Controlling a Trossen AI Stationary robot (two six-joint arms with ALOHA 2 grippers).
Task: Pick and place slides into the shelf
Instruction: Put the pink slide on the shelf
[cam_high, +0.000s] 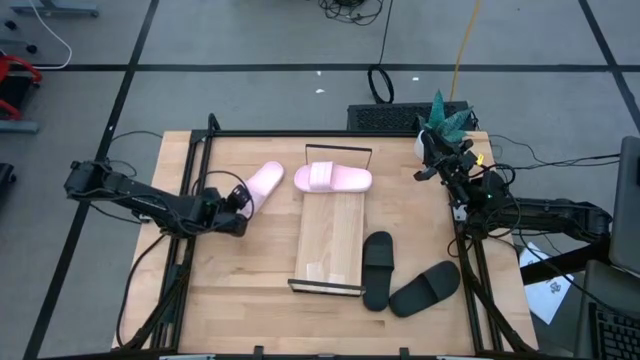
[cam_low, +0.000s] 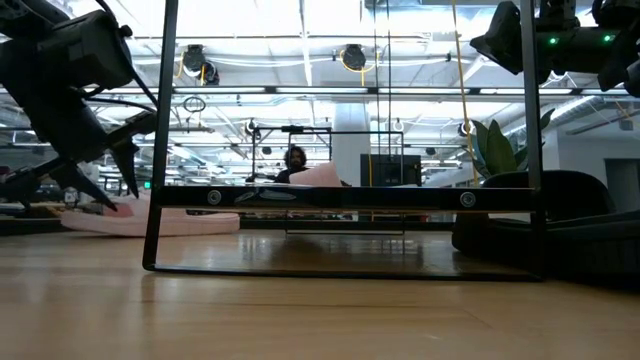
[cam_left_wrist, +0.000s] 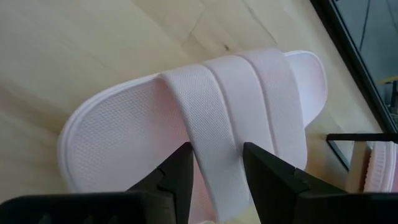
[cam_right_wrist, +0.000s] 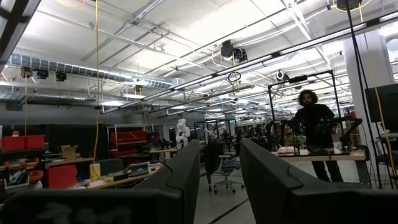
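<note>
Since foam-light and bendy, probably best gripped at the strap, not yet held: left gripper (cam_left_wrist: 217, 165) open above the pink slide's wide strap (cam_left_wrist: 242, 106). Right gripper (cam_right_wrist: 219, 168) raised, parted on nothing

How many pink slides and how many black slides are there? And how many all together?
Light pink wide-strap slide sandals: 2, one on the tabletop at the left gripper, one on the light wood plank shelf.
Black wide-strap slide sandals: 2, both on the tabletop right of the shelf.
Total: 4 slides.
</note>
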